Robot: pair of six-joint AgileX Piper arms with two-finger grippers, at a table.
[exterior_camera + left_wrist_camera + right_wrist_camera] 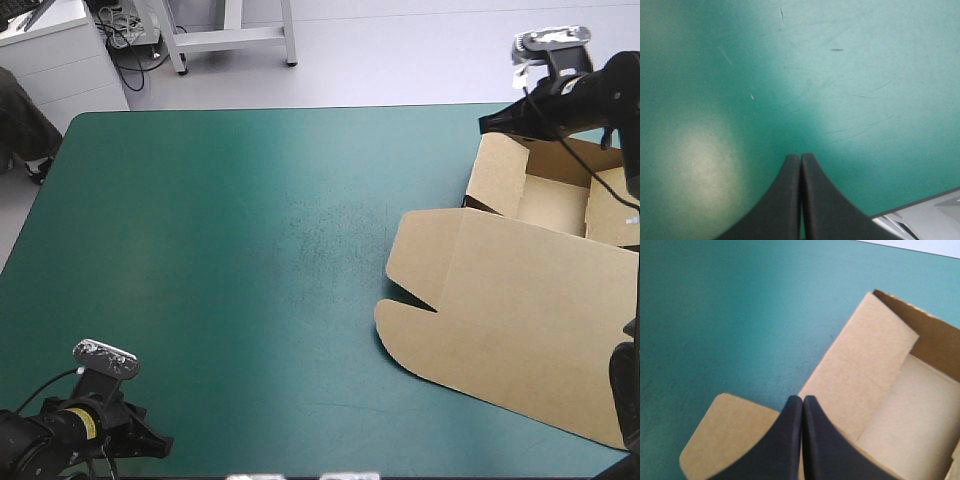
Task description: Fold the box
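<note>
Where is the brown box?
In the high view the box lies on the right side of the table, its tray near the far right corner by the right gripper, its lid flat toward the near edge.

Left pincer (pixel 800 156) closed, arm tucked close, right pincer (pixel 803 398) closed, arm stretched far forward

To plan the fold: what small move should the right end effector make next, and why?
Probably move back toward the near edge, over the lid: the left wall of the box already leans inward, and the shut right end effector hovers beside it; the lid lies flat.
</note>
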